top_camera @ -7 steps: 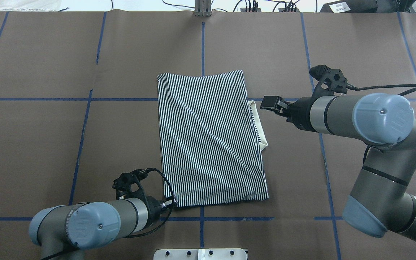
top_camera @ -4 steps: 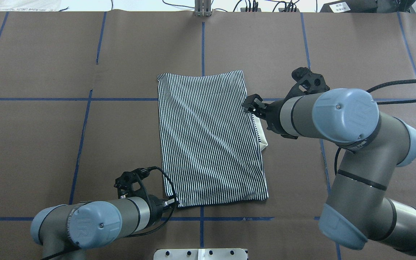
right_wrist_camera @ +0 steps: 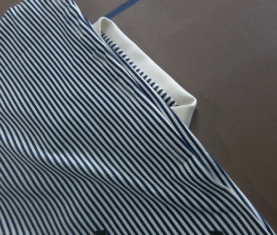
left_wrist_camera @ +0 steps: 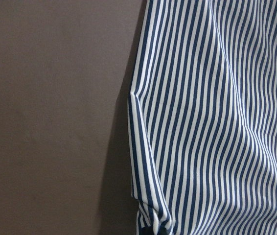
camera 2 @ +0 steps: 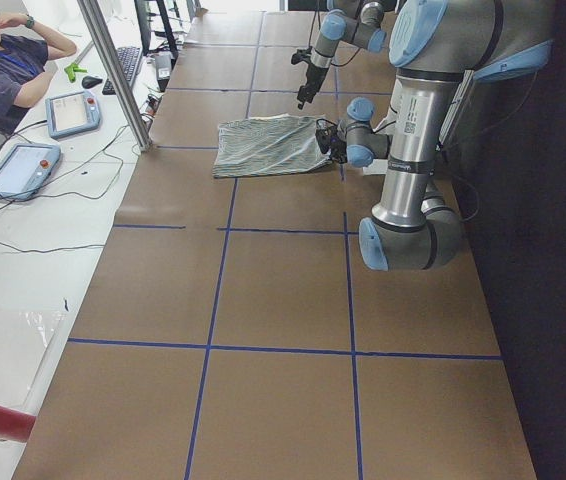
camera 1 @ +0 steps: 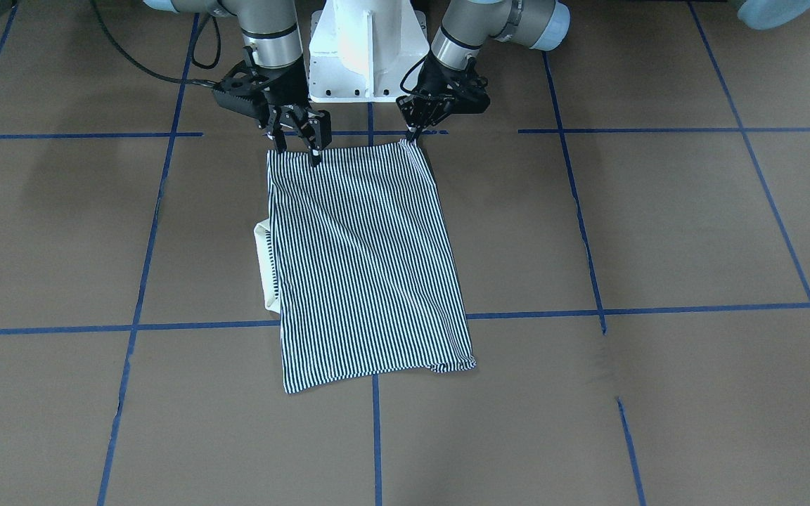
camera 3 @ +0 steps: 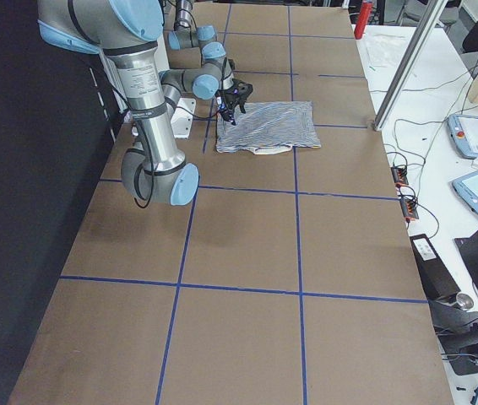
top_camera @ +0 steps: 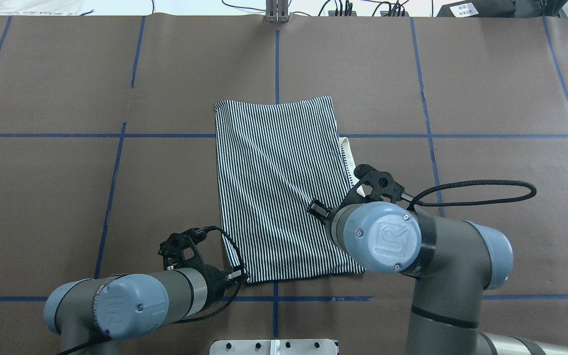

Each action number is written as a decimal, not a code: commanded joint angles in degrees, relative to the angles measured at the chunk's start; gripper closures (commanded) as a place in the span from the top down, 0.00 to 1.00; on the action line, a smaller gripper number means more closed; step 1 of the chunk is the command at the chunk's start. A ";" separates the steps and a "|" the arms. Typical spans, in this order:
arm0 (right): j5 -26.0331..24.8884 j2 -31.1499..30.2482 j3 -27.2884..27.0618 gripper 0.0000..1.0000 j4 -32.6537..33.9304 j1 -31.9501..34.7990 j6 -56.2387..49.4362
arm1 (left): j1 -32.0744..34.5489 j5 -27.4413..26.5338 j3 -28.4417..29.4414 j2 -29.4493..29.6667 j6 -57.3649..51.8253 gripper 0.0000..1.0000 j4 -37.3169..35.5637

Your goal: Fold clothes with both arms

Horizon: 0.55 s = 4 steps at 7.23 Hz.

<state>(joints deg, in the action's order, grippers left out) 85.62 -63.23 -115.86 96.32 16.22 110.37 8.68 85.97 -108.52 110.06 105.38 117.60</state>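
Observation:
The striped polo shirt [top_camera: 284,187] lies folded into a long rectangle on the brown table, also in the front view [camera 1: 363,260]. Its cream collar [top_camera: 349,153] sticks out from the right edge and shows in the right wrist view's upper middle. My left gripper [camera 1: 410,137] is shut on the shirt's near-left corner, which bunches up in the left wrist view [left_wrist_camera: 150,220]; overhead it sits at that corner [top_camera: 240,274]. My right gripper [camera 1: 297,146] hangs open well above the shirt's right half, short of the near-right corner. Overhead its own wrist hides most of it.
The white pedestal base [camera 1: 366,49] stands just behind both grippers. Blue tape lines [top_camera: 276,74] cross the brown paper. A metal post [top_camera: 276,12] stands at the far edge. An operator [camera 2: 3,70] sits with tablets beyond the far side.
My right arm has swung from beside the collar at the shirt's right edge back toward the robot, to above the shirt's right half. The left gripper has stayed on its corner.

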 commanded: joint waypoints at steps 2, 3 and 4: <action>-2.21 0.66 5.20 0.69 1.06 -3.56 2.48 | 0.02 0.07 -0.12 0.42 0.00 0.00 0.00; -2.21 0.66 5.30 0.68 2.45 -3.65 2.48 | 0.02 0.08 -0.03 0.42 0.00 0.00 0.00; -2.21 0.57 5.30 0.68 2.64 -4.26 2.57 | 0.02 0.08 -0.03 0.34 0.00 0.00 0.00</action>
<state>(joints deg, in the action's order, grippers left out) 83.45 -62.61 -110.80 98.33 12.54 112.77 8.70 86.03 -108.58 110.43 105.38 117.60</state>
